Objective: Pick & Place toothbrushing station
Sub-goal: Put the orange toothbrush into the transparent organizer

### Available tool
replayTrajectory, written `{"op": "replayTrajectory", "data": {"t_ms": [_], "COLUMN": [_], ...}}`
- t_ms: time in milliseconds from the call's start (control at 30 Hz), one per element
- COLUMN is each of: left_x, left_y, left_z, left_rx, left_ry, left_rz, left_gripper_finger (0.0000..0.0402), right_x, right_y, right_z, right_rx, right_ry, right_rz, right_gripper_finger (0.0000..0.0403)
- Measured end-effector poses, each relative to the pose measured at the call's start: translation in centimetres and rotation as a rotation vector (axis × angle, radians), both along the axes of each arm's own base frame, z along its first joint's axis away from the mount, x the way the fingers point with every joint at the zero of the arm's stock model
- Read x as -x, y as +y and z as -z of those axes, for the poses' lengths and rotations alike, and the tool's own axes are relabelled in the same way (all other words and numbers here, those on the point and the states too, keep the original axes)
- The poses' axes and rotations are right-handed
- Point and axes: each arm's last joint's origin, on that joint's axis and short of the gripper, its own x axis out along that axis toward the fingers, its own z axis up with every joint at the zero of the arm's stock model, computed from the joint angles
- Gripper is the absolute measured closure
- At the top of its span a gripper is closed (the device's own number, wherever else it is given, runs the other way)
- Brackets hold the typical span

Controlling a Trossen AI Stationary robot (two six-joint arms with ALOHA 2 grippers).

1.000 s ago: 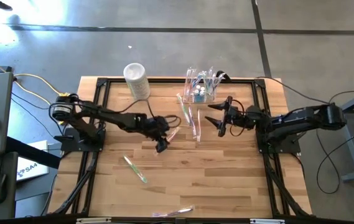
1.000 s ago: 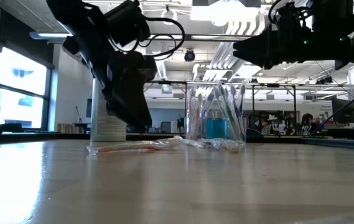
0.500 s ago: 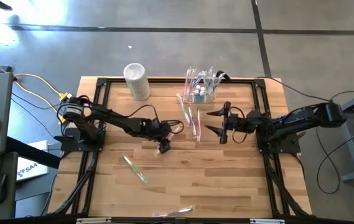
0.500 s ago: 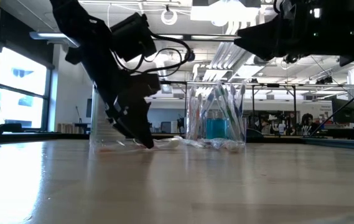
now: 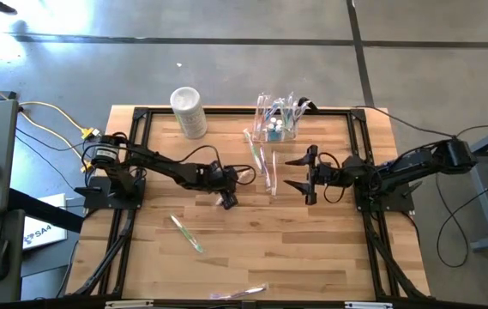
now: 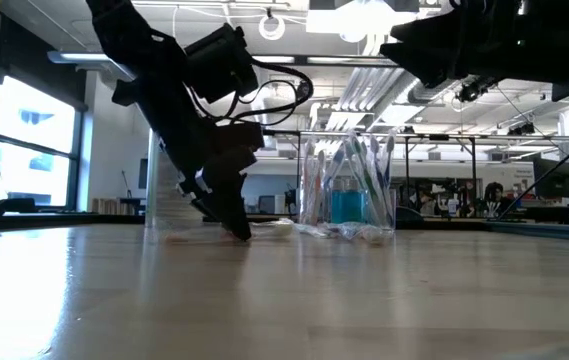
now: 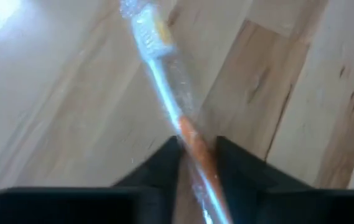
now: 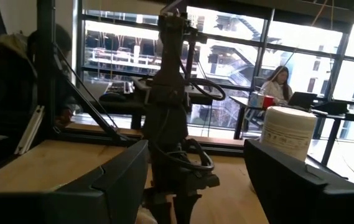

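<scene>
The toothbrushing station (image 5: 279, 118) is seen standing upright at the far edge of the table (image 5: 312, 249), slightly right of centre, its clear walls already holding several upright toothbrushes and something blue, as the low view (image 6: 349, 195) also shows. Part of the work can therefore be judged done, but more is left: two or three wrapped toothbrushes (image 5: 263, 163) lie loose on the wood just near of the station, a green-handled toothbrush (image 5: 186, 233) lies well apart toward the near left, and another wrapped item (image 5: 242, 293) rests at the near edge. An orange-handled toothbrush (image 7: 183, 127), in its clear wrapper, is being dealt with by the left gripper (image 5: 225, 198), which is lowered to the table left of the loose pile; in the left wrist view the handle is seen running between the two dark fingers (image 7: 158, 168), which are drawn in narrowly around it. Whether it is firmly clamped cannot be made out with certainty, since it appears to lie flat on the wood and not yet lifted. The right gripper (image 5: 306, 174) is held above the table to the right of the loose brushes, its fingers spread wide and holding nothing. A whitish cylindrical container (image 5: 188, 112) stands at the far left and is not involved. The carry to the station and the release into it are judged still to come.
</scene>
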Motion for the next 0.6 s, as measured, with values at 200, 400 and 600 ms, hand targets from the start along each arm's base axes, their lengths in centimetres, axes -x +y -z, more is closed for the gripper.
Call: {"op": "replayTrajectory", "data": {"t_ms": [200, 400, 600], "left_x": [-0.2, -0.5, 0.1], "left_y": [0.1, 0.3, 0.9], "left_z": [-0.1, -3.1, -9.6], "left_rx": [-0.043, -0.177, -0.403], "left_ry": [0.009, 0.060, 0.060], "left_rz": [0.006, 0.066, 0.034], "left_gripper_finger": [0.0390, 0.0396, 0.0396], "right_x": [0.0, 0.1, 0.3], "right_y": [0.7, 1.8, 2.9], "right_z": [-0.1, -0.1, 0.0], "right_rx": [-0.002, -0.003, -0.005], "right_ry": [-0.010, -0.009, 0.004], "right_rz": [-0.032, -0.087, -0.144], "right_gripper_finger": [0.0148, 0.0148, 0.0148]}}
